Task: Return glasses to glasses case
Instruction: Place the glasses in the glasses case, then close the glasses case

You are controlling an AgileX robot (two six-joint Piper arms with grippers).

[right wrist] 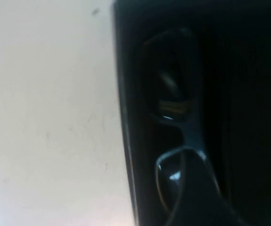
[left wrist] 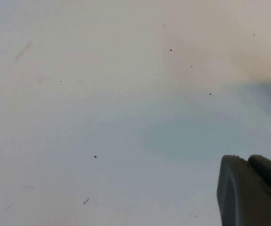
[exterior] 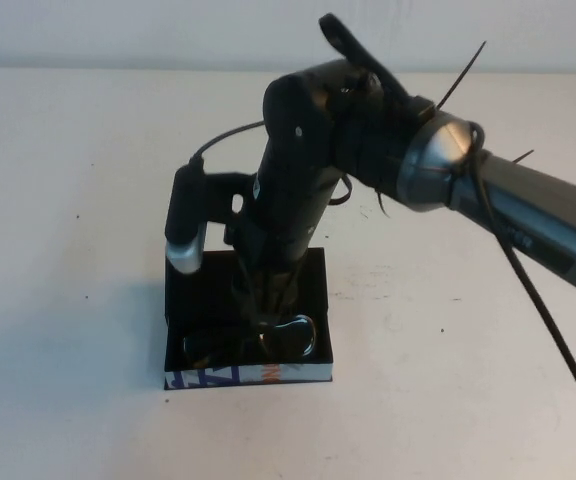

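Observation:
The black glasses case (exterior: 313,290) lies open on the table, its white printed front edge (exterior: 248,376) towards me. The black glasses (exterior: 295,337) lie inside it near the front edge, one lens catching light. My right gripper (exterior: 271,322) is above the case, clear of the glasses; its tips are lost against the dark interior. The right wrist view shows the glasses (right wrist: 171,94) against the case wall (right wrist: 126,122). My left gripper (left wrist: 251,188) is shut and empty over bare table and is out of the high view.
The right arm (exterior: 508,200) crosses the table from the right and hides the back of the case. A cable (exterior: 538,300) hangs from it. Bare white table (exterior: 78,250) surrounds the case.

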